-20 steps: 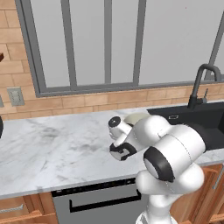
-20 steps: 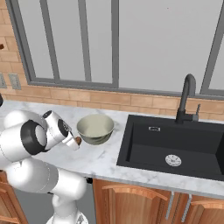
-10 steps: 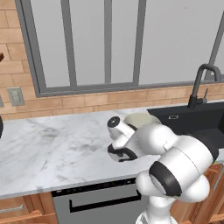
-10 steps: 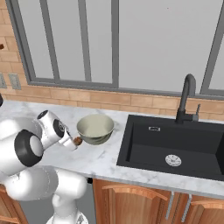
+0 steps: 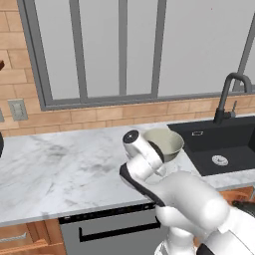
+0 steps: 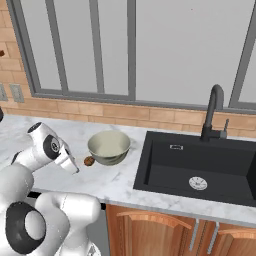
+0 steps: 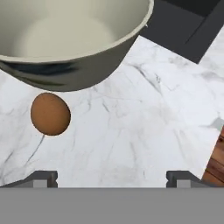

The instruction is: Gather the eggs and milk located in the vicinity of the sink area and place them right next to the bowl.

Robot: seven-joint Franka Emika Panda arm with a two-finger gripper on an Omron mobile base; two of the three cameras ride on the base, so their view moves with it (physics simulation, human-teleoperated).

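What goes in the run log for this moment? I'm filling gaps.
gripper: open, empty | egg: on counter beside bowl | sink: empty

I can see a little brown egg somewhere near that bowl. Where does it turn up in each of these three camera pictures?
Left base view: I cannot pick it out; the arm covers the counter in front of the bowl.
Right base view: the egg lies on the marble just left of the bowl.
Hand view: the egg sits at left, just below the bowl.
Shared landmark: the bowl.
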